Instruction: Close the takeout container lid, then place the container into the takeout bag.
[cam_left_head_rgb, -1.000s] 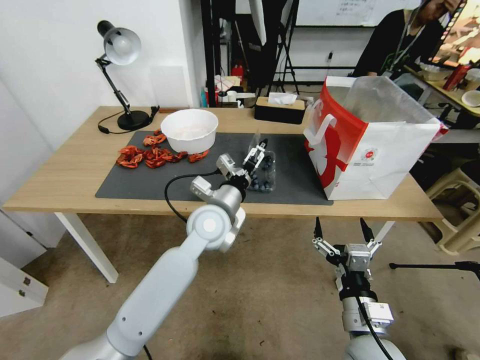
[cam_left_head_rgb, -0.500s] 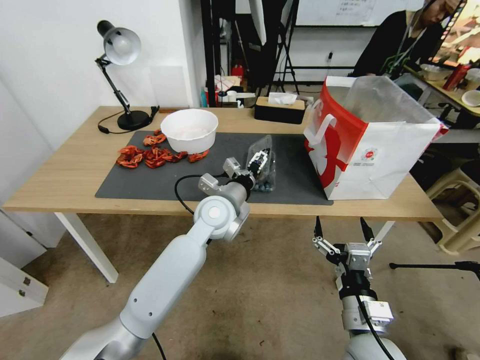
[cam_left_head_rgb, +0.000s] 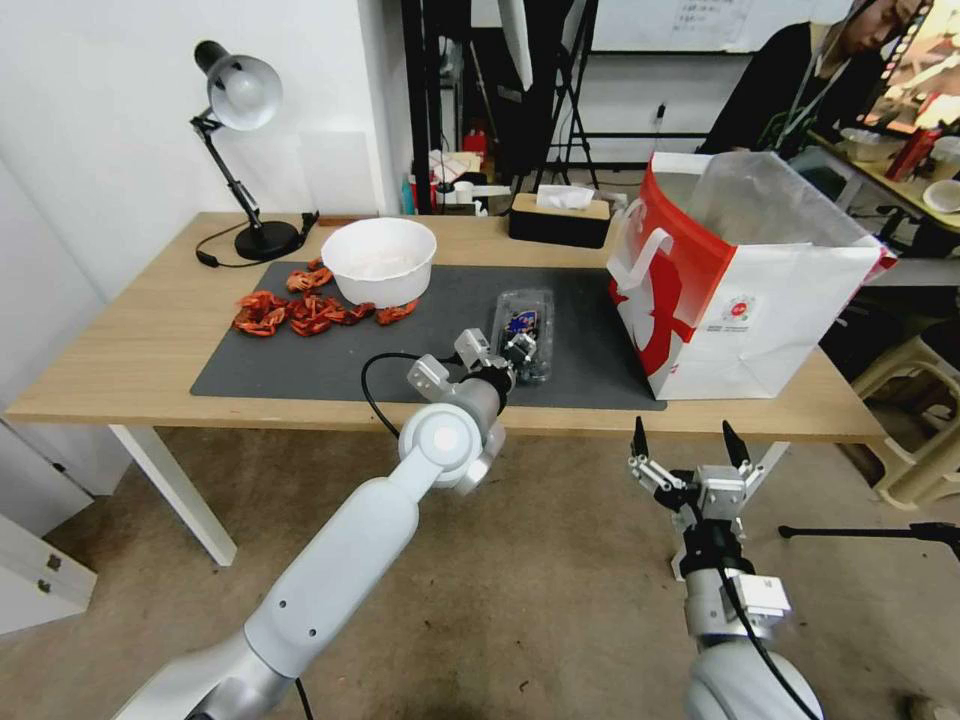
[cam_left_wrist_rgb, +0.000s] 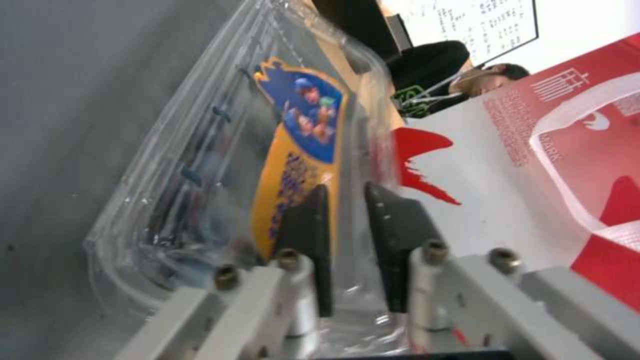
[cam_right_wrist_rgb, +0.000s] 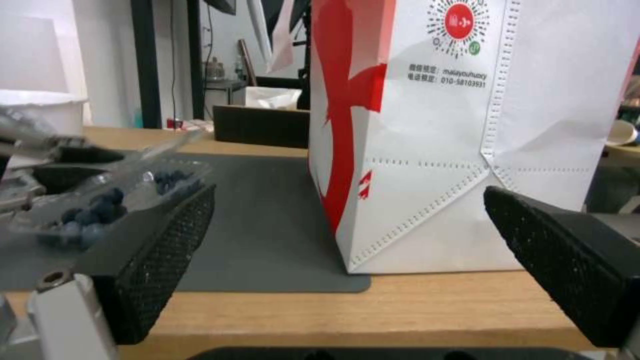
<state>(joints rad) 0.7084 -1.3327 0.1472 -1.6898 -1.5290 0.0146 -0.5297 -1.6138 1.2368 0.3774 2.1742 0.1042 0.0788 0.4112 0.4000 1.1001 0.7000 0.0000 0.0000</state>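
Takeout container (cam_left_head_rgb: 522, 338): lay flat on the grey mat (cam_left_head_rgb: 300, 360), just left of the takeout bag (cam_left_head_rgb: 740, 290). Blueberries were inside.
Lid (cam_left_wrist_rgb: 267, 150): was down over the box. Its label (cam_left_wrist_rgb: 297, 150) was yellow and blue with cartoon figures; the words were too blurry to read.
Left gripper (cam_left_head_rgb: 517, 352): fingers were nearly together, holding nothing, over the lid.
Right gripper (cam_left_head_rgb: 688, 448): was wide open, holding nothing, low in front of the table (cam_left_head_rgb: 120, 370).
Bag writing: a round red logo, "malayouhuocy" and "010-58103931".

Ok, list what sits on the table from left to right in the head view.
desk lamp → red crayfish pieces → white bowl → takeout container with the left gripper on it → takeout bag.
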